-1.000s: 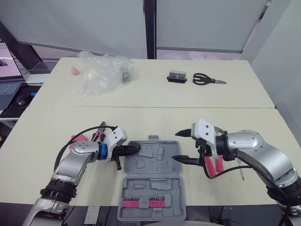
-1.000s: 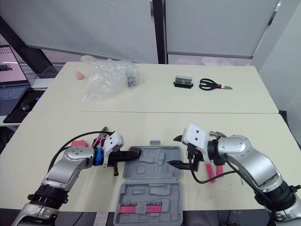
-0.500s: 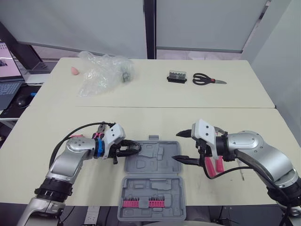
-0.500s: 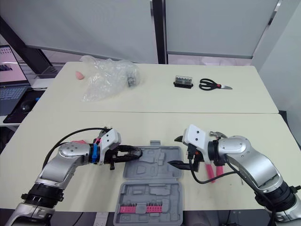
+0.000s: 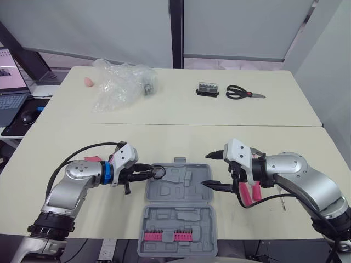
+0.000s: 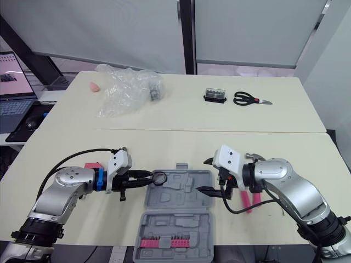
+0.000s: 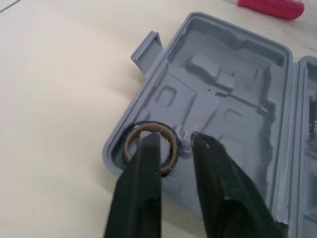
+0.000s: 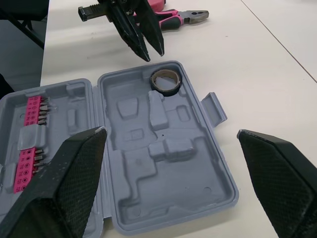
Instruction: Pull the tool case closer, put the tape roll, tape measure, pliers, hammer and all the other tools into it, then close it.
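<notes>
We count one open grey plastic tool case (image 5: 186,193), one black tape roll (image 8: 166,81), one pair of pink-handled pliers (image 8: 174,16) and one pair of black scissors (image 5: 241,93).

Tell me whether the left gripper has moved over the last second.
Yes. The left gripper has moved up a little, still close by the tool case; the tape roll lies in its corner.

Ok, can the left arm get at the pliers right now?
Probably yes. The pliers lie bare on the table close beside the left gripper, which is open and empty by the tape roll in the tool case.
</notes>
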`<action>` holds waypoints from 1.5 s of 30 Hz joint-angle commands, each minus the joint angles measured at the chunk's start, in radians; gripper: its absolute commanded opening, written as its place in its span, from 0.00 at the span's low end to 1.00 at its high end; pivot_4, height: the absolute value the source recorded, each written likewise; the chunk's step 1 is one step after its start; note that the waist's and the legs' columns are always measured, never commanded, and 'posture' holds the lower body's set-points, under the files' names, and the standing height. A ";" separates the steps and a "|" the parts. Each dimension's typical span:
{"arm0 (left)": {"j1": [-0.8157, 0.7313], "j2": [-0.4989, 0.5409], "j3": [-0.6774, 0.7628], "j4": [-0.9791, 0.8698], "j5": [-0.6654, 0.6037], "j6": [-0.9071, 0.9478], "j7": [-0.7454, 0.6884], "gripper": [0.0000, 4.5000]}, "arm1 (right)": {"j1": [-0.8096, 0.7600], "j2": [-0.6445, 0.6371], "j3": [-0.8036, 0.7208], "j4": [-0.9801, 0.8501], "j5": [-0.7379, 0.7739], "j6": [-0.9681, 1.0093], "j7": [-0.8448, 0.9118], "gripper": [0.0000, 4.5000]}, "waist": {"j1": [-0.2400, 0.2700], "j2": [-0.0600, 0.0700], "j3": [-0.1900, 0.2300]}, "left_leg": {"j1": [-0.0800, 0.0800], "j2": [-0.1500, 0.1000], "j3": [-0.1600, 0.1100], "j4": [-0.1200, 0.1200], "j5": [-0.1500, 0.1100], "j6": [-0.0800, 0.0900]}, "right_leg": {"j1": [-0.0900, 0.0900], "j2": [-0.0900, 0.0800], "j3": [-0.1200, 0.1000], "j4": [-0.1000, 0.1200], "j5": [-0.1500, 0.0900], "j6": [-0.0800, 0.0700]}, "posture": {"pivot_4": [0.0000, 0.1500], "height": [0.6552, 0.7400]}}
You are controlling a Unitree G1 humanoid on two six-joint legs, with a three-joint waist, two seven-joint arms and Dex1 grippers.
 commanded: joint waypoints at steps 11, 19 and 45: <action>-0.071 -0.067 -0.052 0.082 0.058 -0.140 0.000 0.01 | 0.003 0.006 -0.002 -0.019 -0.018 -0.030 -0.001 1.00 | 0.000 0.000 0.000 | 0.000 0.000 0.000 0.000 0.000 0.000 | 0.000 0.000 0.000 0.000 0.000 0.000 | 1.00 1.00; -0.099 -0.082 -0.036 0.129 0.048 -0.183 -0.009 0.14 | 0.007 0.004 -0.005 -0.024 -0.018 -0.026 0.002 1.00 | 0.000 0.000 0.000 | 0.000 0.000 0.000 0.000 0.000 0.000 | 0.000 0.000 0.000 0.000 0.000 0.000 | 1.00 1.00; -0.131 -0.117 -0.128 0.353 0.190 -0.292 -0.023 0.20 | 0.039 -0.009 -0.005 -0.041 -0.018 -0.029 0.005 1.00 | 0.001 0.000 0.000 | 0.001 0.000 0.000 0.000 0.000 0.000 | 0.001 0.000 0.000 0.000 0.000 0.000 | 1.00 1.00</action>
